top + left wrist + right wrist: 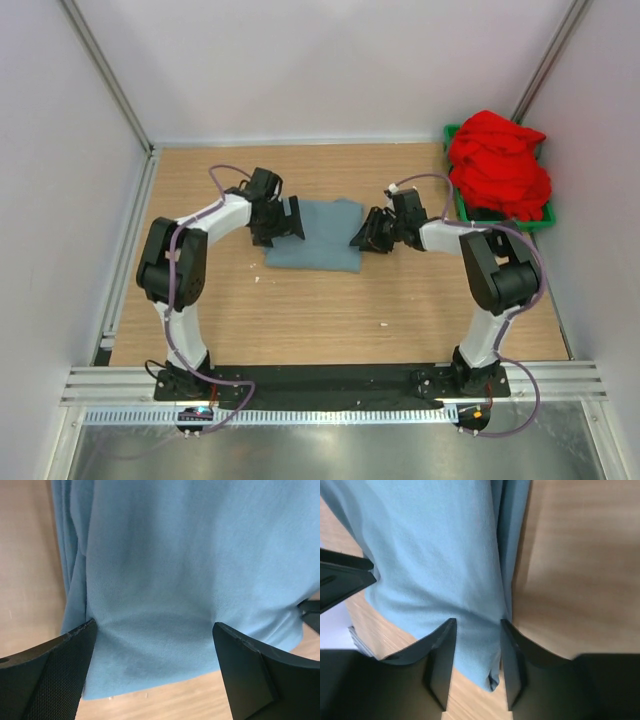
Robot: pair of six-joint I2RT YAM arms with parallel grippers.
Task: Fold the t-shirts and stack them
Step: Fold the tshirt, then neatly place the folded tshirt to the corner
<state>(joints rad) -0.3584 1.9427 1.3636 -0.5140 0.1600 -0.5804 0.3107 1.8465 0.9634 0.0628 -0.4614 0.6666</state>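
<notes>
A dusty grey-blue t-shirt [315, 235] lies folded into a small rectangle mid-table. My left gripper [293, 220] is at its left edge, jaws open wide and pressed down astride the cloth [190, 570], with nothing pinched between them. My right gripper [362, 237] is at the shirt's right edge. Its jaws have come in narrow around a corner of the blue cloth [445, 555], which fills the gap between the fingers [440, 655]. A bright red t-shirt [498, 165] is heaped in a green bin [545, 215] at the far right.
Grey walls close in the wooden table [300, 320] on the left, back and right. The green bin stands in the far right corner, close to the right arm's elbow [500, 270]. A metal rail [320, 385] runs along the near edge by the arm bases.
</notes>
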